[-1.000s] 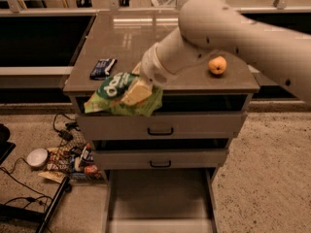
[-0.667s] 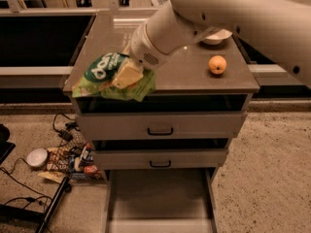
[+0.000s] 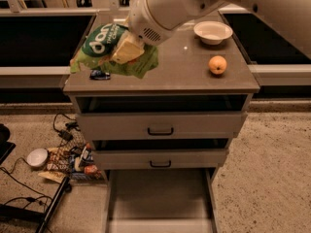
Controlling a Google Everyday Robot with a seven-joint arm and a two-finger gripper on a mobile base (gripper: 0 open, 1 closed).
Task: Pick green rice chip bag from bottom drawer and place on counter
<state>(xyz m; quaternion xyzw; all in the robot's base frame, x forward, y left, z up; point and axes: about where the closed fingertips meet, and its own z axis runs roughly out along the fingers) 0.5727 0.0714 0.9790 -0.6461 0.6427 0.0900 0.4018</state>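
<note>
The green rice chip bag [image 3: 104,45] is crinkly light green with a dark green round logo. My gripper [image 3: 125,50] is shut on it and holds it above the left part of the counter [image 3: 180,72]. My white arm reaches in from the upper right. The bottom drawer [image 3: 158,200] is pulled out below, its flat floor bare.
A small dark blue wrapper [image 3: 99,74] lies on the counter's left front, partly under the bag. An orange [image 3: 217,64] and a white bowl [image 3: 212,32] sit on the counter's right side. Cables and clutter [image 3: 68,159] lie on the floor to the left of the cabinet.
My gripper has lifted the bag from in front of the top drawer up, over the counter's left part.
</note>
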